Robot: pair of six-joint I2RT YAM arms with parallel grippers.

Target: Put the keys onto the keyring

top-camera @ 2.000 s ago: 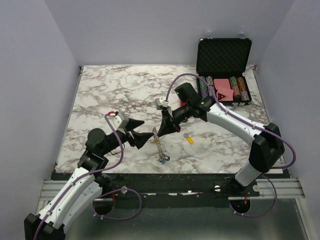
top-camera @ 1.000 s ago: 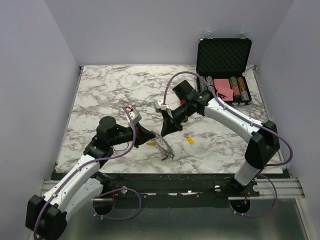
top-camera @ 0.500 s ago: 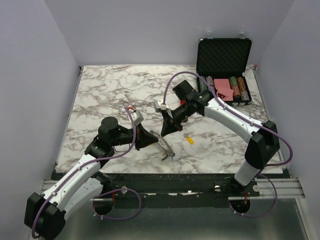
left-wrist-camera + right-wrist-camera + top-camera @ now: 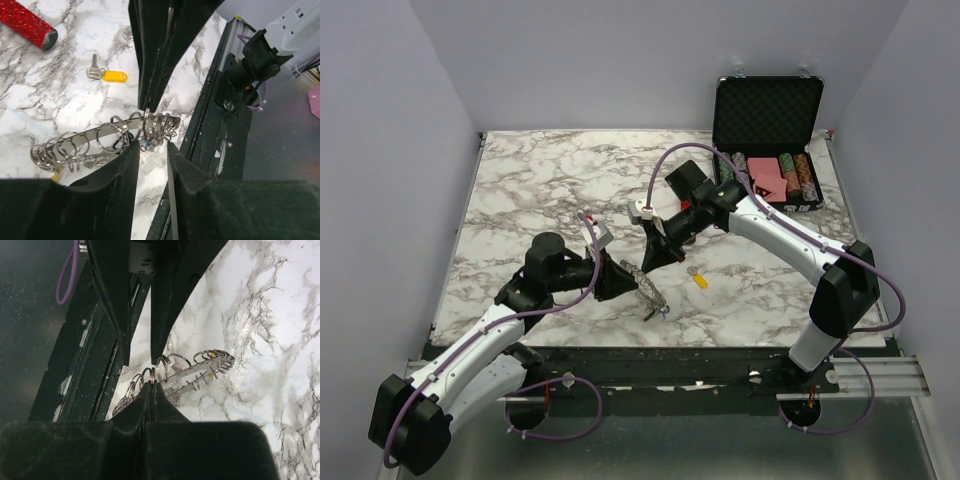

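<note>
The keyring (image 4: 646, 285) is a silvery band with many wire loops. It is held up off the marble near the front edge. My right gripper (image 4: 648, 262) is shut on one of its loops (image 4: 159, 371), seen in the right wrist view (image 4: 151, 383). My left gripper (image 4: 623, 279) is open, its fingertips (image 4: 131, 148) straddling the ring's near end (image 4: 150, 131) without closing on it. A loose key with a yellow head (image 4: 108, 75) lies on the marble to the right (image 4: 699, 280). A blue key head (image 4: 145, 146) and a yellow one (image 4: 213, 354) hang among the loops.
A red cylinder (image 4: 26, 23) lies beyond the yellow key. An open black case (image 4: 767, 130) with striped poker chips stands at the back right. The table's front edge and metal rail (image 4: 220, 125) are just past the keyring.
My left arm has reached right until its open fingers meet the keyring. The right gripper first drew back slightly with the keyring, tilting it, and has since kept its grip almost still.
</note>
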